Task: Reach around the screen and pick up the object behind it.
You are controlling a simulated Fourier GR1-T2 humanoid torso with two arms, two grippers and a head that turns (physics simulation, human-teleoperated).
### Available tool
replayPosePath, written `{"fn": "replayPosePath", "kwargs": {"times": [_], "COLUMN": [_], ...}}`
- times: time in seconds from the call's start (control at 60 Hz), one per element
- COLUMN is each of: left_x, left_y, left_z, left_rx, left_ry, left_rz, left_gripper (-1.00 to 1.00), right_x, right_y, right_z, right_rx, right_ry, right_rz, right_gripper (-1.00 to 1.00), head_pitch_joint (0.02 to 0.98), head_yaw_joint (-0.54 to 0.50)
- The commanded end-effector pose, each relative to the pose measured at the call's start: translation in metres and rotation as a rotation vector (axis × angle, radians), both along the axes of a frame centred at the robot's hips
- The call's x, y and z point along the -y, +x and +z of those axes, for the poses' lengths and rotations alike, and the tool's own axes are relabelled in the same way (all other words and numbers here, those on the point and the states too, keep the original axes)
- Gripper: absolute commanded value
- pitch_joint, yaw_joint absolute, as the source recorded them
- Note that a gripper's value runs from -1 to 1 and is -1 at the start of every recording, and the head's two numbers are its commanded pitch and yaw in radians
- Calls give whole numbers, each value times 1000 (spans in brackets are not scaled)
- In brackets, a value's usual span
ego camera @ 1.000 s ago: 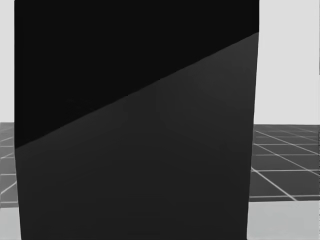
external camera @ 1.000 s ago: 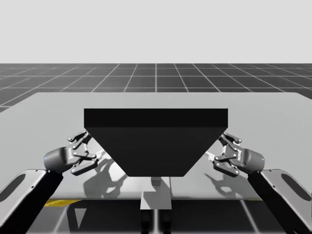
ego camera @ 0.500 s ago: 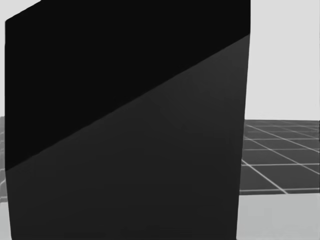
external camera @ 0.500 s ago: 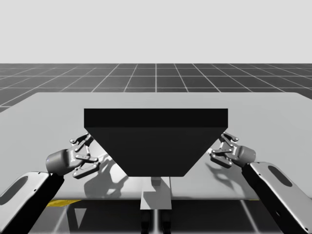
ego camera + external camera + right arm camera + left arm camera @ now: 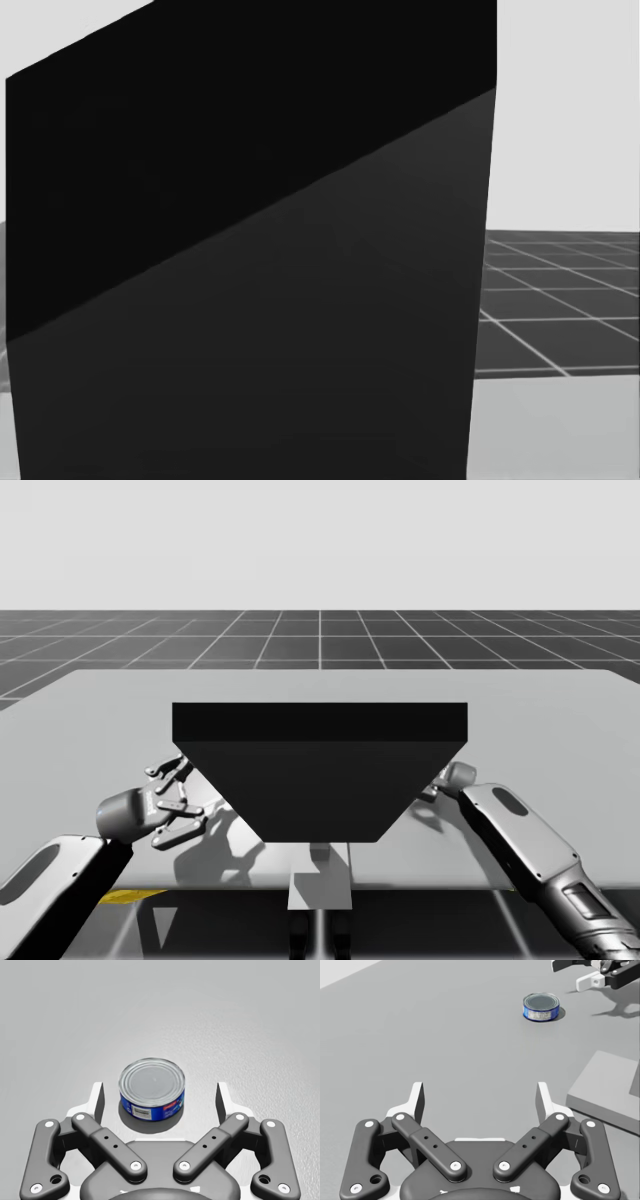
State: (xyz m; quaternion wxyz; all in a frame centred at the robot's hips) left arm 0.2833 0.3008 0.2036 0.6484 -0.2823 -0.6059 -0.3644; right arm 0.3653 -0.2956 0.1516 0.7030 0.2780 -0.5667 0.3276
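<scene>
step in hand: pre-grasp. the right arm point(image 5: 520, 830) enters at the lower right of the high view and passes behind the right edge of the screen point(image 5: 320, 780), which stands mid-frame on the table point(image 5: 110, 700). in the right wrist view the right tool point(image 5: 160, 1094) has its fingers point(image 5: 98, 1099) apart, with the can point(image 5: 152, 1087) upright on the table between them; neither finger touches it. the left tool point(image 5: 480, 1096) is likewise spread and holds nothing, at the lower left of the high view beside the screen; the can lies well ahead of it. judged next move: advance the right tool a little so both fingers flank the can wall, centre it, close, then lift straight up clear of the screen.
</scene>
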Motion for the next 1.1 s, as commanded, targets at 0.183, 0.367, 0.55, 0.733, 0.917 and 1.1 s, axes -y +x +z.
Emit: {"fn": "replayPosePath", "kwargs": {"times": [0.183, 0.367, 0.55, 0.733, 0.917, 1.1], "left_x": [2, 3, 3, 2, 2, 3], "left_y": [-3, -5, -7, -8, -10, -10], "left_z": [-2, -2, -3, -4, -5, -7], "left_rx": [6, 13, 22, 21, 20, 21], "left_ry": [11, 18, 29, 31, 36, 41], "left_rz": [-6, -11, -16, -16, -22, -20], "left_gripper": [-1000, -1000, -1000, -1000, -1000, -1000], "right_x": [-21, -40, -53, -52, -45, -42], "right_y": [25, 38, 44, 50, 52, 54], "right_z": [-15, -25, -31, -38, -46, -48], "right_rx": [-67, -83, -99, -114, -123, -98], "right_ry": [3, -19, -36, -53, -76, -97], "right_rz": [119, 156, 178, 169, 144, 122], "right_gripper": [-1000, -1000, -1000, -1000, -1000, -705], "head_pitch_joint": [183, 190, 195, 198, 201, 201], "head_yaw_joint": [-97, -95, -94, -92, -93, -96]}}
